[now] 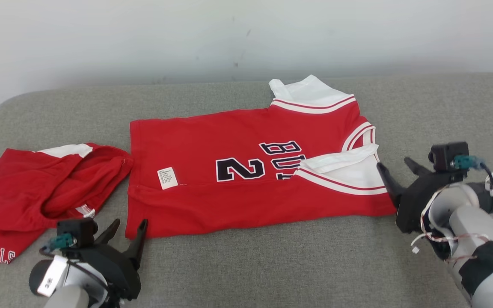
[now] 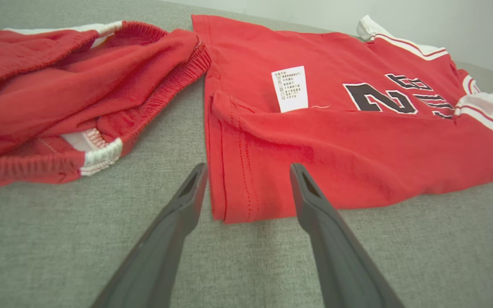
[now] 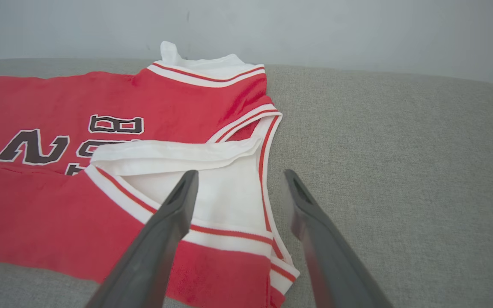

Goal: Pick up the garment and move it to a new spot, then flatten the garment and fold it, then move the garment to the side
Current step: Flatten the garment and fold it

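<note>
Garment [image 1: 229,201] folded lengthwise; left hand [image 1: 130,222] open at hem corner, right hand [image 1: 393,162] open at shoulder edge.

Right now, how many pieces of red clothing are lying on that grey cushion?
2. The jersey lies flat in the middle, partly folded; the crumpled shorts sit beside it on the left. Another could be hidden underneath.

Grey upholstered surface [image 1: 246,265], pale wall [image 1: 144,34]
</note>
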Controlling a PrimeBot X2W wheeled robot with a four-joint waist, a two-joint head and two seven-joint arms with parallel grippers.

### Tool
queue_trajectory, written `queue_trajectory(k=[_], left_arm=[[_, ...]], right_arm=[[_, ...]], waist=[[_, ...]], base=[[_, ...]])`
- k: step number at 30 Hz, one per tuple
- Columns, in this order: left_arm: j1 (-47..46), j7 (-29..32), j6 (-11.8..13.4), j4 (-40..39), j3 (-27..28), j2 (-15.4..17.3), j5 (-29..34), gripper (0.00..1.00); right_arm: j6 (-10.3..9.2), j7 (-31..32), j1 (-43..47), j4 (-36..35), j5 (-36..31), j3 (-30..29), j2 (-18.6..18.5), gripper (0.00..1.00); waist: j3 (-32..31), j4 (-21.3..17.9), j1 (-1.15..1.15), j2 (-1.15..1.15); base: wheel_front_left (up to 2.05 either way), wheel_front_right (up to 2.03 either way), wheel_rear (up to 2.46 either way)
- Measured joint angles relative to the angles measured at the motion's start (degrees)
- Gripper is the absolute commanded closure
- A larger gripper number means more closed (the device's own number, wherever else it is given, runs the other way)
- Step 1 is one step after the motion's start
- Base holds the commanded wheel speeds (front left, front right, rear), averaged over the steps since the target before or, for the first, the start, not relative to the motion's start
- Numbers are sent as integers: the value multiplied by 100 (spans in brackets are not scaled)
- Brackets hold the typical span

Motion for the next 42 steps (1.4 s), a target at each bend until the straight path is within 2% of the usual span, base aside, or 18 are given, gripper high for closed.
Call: queue_trajectory(k=[11, 30, 31, 32, 33, 34, 35, 42], left_arm=[[241, -312, 9, -254, 3, -5, 11, 0], [63, -197, 2, 215, -135, -102, 12, 0], [25, -196, 2, 243, -131, -109, -8, 0], [-24, -189, 2, 294, -152, -110, -9, 0], [-54, -168, 1, 321, -157, -114, -11, 31], [-62, -169, 1, 347, -148, -127, -23, 96], [-64, -168, 1, 392, -163, -127, -21, 100], [-143, -153, 0, 600, -218, -148, -27, 100]], right_arm=[[1, -339, 476, -99, -248, 166, -133, 0], [-43, -56, 477, 193, -302, 303, -19, 0], [-43, -29, 477, 214, -300, 311, -8, 43], [-43, -3, 471, 232, -298, 315, 1, 81], [-43, 20, 463, 237, -298, 324, 1, 100], [-43, 21, 462, 235, -298, 334, 4, 100], [-43, 23, 462, 235, -297, 338, 13, 100], [-41, 83, 453, 272, -241, 336, 30, 100]], waist=[[-20, -26, 0, 0], [203, -18, 1, 0], [220, -16, 1, 0], [234, -15, 1, 0], [243, -14, 1, 0], [250, -14, 1, 0], [253, -15, 1, 0], [201, -13, 1, 0]], base=[[0, 0, 0], [0, 0, 0], [0, 0, 0], [0, 0, 0], [0, 0, 0], [0, 0, 0], [0, 0, 0], [0, 0, 0]])
